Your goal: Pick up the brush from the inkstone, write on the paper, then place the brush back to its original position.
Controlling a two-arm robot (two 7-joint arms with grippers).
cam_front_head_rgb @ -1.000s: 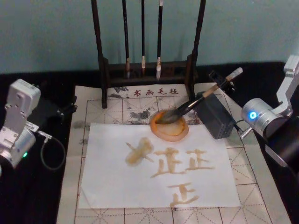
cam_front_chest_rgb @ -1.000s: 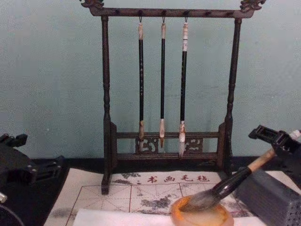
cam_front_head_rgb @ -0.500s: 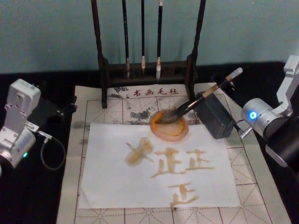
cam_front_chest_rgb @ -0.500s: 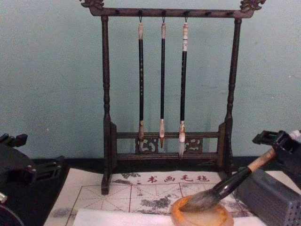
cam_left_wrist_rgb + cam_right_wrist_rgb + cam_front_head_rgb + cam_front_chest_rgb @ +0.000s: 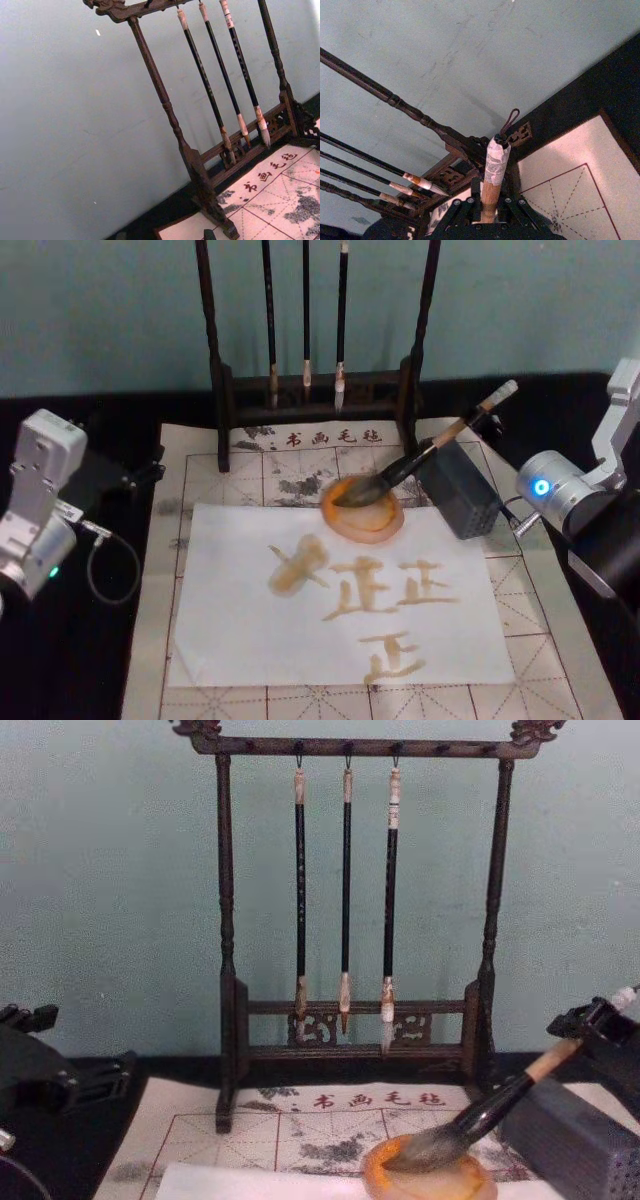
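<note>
Black right gripper [image 5: 488, 209] clamped on brush [image 5: 405, 466] handle, bristles in inkstone [image 5: 374, 531], left gripper [image 5: 135, 475] parked

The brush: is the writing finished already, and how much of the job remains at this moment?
Not finished: the paper's brown characters were there before the brush was gripped. In hand: the brush has its bristles in the inkstone, shaft over the grey block, with the right gripper shut on its upper handle. Left: lift the brush, write on the paper, put it back and release. The left gripper is parked at the left.
</note>
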